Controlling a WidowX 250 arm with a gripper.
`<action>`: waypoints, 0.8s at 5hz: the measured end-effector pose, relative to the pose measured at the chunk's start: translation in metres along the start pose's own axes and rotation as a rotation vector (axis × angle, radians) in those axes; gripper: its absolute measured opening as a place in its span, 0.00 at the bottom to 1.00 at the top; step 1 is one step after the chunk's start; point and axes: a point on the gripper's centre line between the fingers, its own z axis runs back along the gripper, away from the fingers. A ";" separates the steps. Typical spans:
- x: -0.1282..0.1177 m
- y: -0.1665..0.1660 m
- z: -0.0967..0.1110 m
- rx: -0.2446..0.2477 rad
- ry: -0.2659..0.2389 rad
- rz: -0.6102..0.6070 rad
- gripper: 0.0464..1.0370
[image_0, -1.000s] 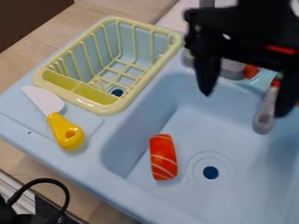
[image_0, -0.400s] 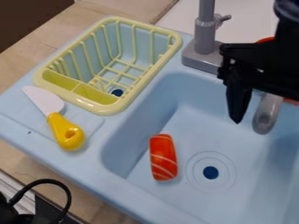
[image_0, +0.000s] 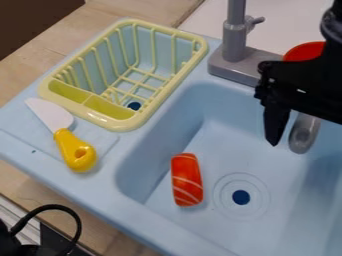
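- at the right edge, our gripper (image_0: 314, 152) has fingers wide apart, near the spout (image_0: 304, 135); a sideways swing could bump it.
- the orange food (image_0: 186, 180), lower middle, is rounded, so our touch may roll it.

The tool (image_0: 300, 92) hangs near the grey tap (image_0: 234, 42), above a blue sink (image_0: 227, 150) holding an orange piece (image_0: 187, 180)

Can't read any text, labels, brands, numbers or signs anywhere.
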 end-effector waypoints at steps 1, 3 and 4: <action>0.003 0.000 -0.003 -0.002 -0.003 0.014 0.96; 0.004 0.003 -0.012 -0.001 -0.010 0.042 0.65; 0.004 0.003 -0.013 0.000 -0.011 0.048 0.36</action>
